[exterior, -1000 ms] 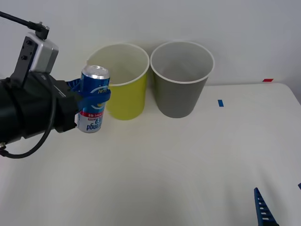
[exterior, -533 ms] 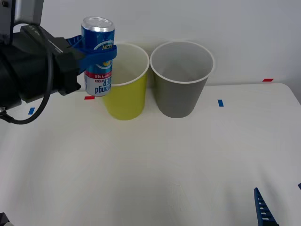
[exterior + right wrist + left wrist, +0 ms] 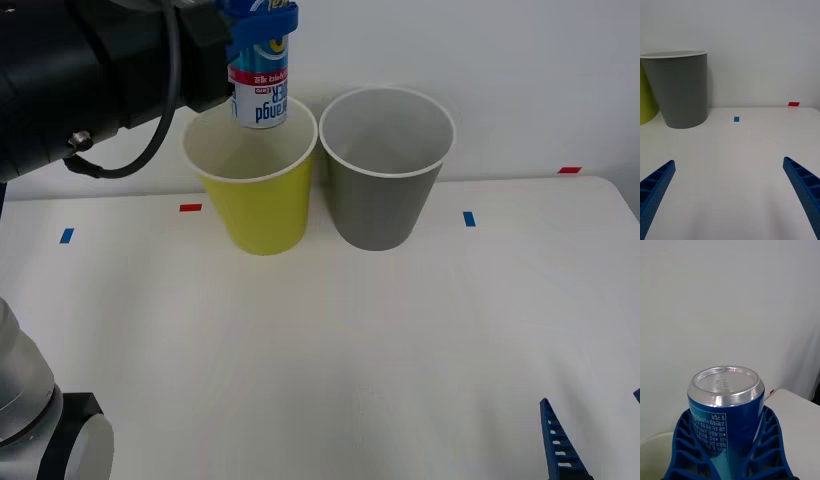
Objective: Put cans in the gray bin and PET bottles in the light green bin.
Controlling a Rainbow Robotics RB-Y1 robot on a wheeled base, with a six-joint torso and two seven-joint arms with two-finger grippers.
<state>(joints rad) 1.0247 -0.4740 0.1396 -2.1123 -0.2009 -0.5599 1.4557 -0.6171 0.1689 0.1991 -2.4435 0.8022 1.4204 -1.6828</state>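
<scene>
1. The light green bin (image 3: 252,195) sits directly under the raised can (image 3: 259,72); a drop here puts the can in the wrong bin.
2. The gray bin (image 3: 384,175) stands just beside it, touching or nearly so, so the carry sideways risks clipping a rim.
3. The left gripper (image 3: 258,20) clamps the can upside down; the right gripper (image 3: 730,195) waits spread apart, low over the table (image 3: 330,340).

The small blue metal drink can (image 3: 726,405) has a glossy printed wall and a bright, smooth silver end. Ribbed blue plastic fingers (image 3: 690,444) of the left gripper (image 3: 262,18) look matt. The dark gray tapered bin (image 3: 385,165) and the yellow-green tapered bin (image 3: 258,185) look like smooth, matt plastic with white rims. The white tabletop (image 3: 330,340) is smooth and matt.
</scene>
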